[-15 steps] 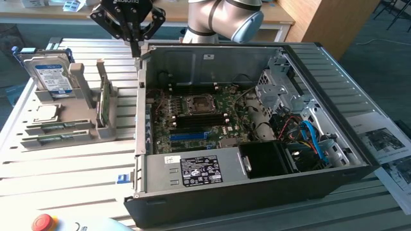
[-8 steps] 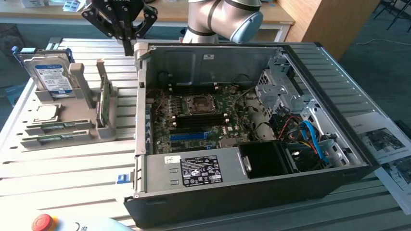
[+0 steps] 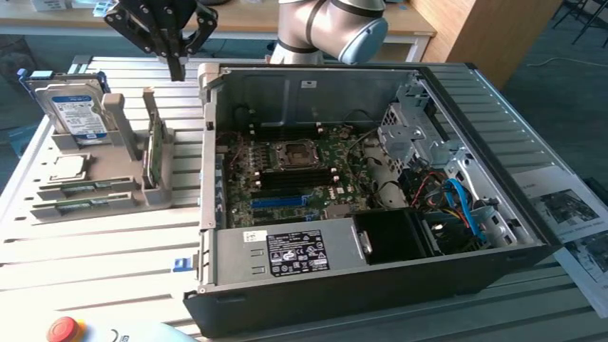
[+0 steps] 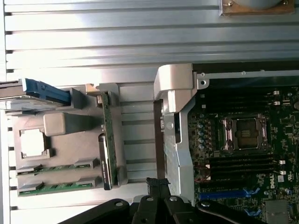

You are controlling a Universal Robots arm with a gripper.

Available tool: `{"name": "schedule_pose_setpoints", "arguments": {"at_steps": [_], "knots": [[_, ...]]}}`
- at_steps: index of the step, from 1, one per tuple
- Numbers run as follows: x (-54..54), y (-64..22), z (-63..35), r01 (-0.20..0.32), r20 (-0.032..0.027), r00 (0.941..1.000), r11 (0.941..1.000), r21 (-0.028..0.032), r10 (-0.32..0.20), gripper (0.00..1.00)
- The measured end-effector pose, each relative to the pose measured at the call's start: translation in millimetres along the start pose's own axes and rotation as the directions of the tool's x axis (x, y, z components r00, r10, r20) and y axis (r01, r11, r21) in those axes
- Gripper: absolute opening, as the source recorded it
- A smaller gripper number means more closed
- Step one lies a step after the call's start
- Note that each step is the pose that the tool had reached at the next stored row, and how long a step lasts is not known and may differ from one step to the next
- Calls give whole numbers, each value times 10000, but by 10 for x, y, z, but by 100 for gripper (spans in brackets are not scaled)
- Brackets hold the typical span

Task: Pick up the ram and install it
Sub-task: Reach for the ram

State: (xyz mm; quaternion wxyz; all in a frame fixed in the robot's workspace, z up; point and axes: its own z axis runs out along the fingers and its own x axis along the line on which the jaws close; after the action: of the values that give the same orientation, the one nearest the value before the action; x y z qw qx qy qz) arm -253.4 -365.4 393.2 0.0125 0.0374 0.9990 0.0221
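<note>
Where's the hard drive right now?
At the exterior view's left, the hard drive stands upright in the grey holder, just beyond the processor chip.

We see the pincer (image 3: 176,74) with its jaws together in open air above the worktop (image 3: 95,249), nothing around it. Beneath, a green expansion card stands on edge in a grey holder (image 3: 105,194). A bare strip separates it from the case wall (image 3: 207,142) on the exterior view's right, while the hard drive (image 3: 76,114) rises near its other side. Inside the case, the memory slots (image 3: 285,179) lie uncovered from above. The drive cage (image 3: 413,135) and cables (image 3: 458,203) crowd the exterior view's right, and the power supply (image 3: 285,253) blocks the near end.
</note>
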Motion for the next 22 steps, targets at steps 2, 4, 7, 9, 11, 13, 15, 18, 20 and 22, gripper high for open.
{"name": "schedule_pose_setpoints", "arguments": {"at_steps": [2, 4, 7, 9, 11, 13, 15, 18, 20, 22], "knots": [[48, 4, -1, -1, 0, 10000, 10000, 0, 1, 10], [93, 7, -2, -2, 0, 10000, 10000, 0, 2, 10], [161, 12, -3, 0, -1, 10000, 10000, 0, 0, 10], [205, 16, -4, 0, 0, 10000, 10000, -1, 0, 10], [246, 20, -5, -1, -1, 10000, 10000, 0, 1, 10], [284, 23, -6, -2, -1, 10000, 10000, 0, 2, 10], [312, 23, -6, -1, 0, 10000, 10000, -1, 1, 10], [361, 23, -8, 0, -1, 10000, 10000, 0, 0, 10], [396, 24, -8, 0, 0, 10000, 10000, -1, 0, 10], [433, 26, -9, -1, 0, 10000, 10000, 0, 1, 10]]}}
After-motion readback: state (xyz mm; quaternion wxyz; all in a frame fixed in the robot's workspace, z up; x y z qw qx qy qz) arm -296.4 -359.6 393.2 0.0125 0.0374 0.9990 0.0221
